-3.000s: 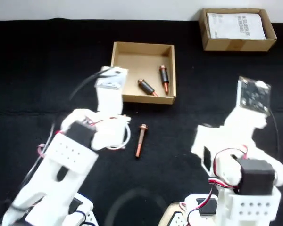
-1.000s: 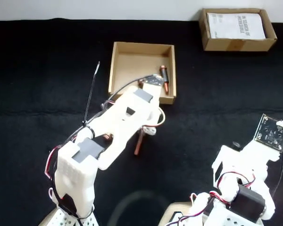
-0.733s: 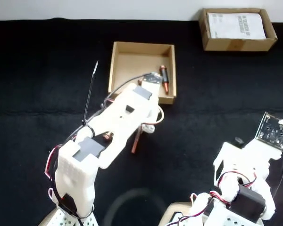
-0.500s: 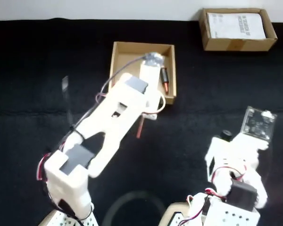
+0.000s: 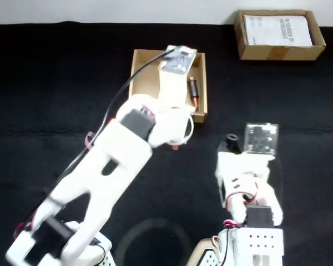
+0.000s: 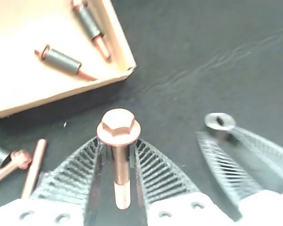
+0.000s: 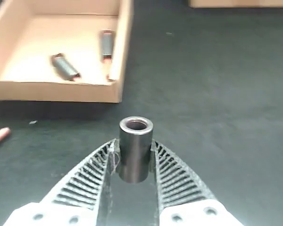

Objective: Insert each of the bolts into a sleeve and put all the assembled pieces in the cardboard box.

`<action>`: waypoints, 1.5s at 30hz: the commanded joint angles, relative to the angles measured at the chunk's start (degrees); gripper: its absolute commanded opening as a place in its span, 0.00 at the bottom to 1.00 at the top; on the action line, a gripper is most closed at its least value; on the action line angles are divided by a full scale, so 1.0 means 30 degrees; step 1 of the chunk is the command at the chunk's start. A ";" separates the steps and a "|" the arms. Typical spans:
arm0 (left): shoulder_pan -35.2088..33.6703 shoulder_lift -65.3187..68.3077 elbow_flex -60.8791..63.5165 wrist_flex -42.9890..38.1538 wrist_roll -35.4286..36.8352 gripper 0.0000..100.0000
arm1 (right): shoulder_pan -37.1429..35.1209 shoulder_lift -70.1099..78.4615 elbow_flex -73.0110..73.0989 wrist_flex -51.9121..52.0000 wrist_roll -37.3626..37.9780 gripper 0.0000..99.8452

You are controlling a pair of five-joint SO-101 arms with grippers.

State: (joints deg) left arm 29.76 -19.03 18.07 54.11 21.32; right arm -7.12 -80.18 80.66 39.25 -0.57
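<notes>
My left gripper is shut on a copper bolt, head away from the wrist, just off the near wall of the cardboard box. In the high view the bolt's end peeks from under the left arm. My right gripper is shut on a dark grey sleeve held upright, open end up, over the black table. That sleeve stands right of the left gripper and apart from the bolt. Two assembled pieces lie in the box.
A second cardboard box with a printed sheet sits at the back right. More copper bolt parts lie on the table beside the left gripper. Black cloth covers the table, with open space right of the box.
The left arm came down over the bolt on the table, closed on it and lifted it toward the box. The right arm swung left toward the middle with the sleeve.
</notes>
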 commanded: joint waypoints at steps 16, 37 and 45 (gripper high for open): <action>0.0161 -0.7341 0.8337 -1.1253 -0.0059 0.01 | -0.4821 -0.0220 0.1685 -0.6168 -0.2725 0.01; 0.0689 -0.7311 0.9538 -1.3626 -0.1963 0.01 | -0.5993 -0.0220 0.1509 -0.6168 -0.2755 0.01; 0.0689 -0.7282 1.0535 -1.3714 -0.1905 0.01 | -0.6022 -0.0220 0.1480 -0.6168 -0.2696 0.01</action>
State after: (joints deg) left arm 31.34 -39.34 49.36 13.93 15.78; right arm -24.97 -80.00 86.02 22.02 -8.31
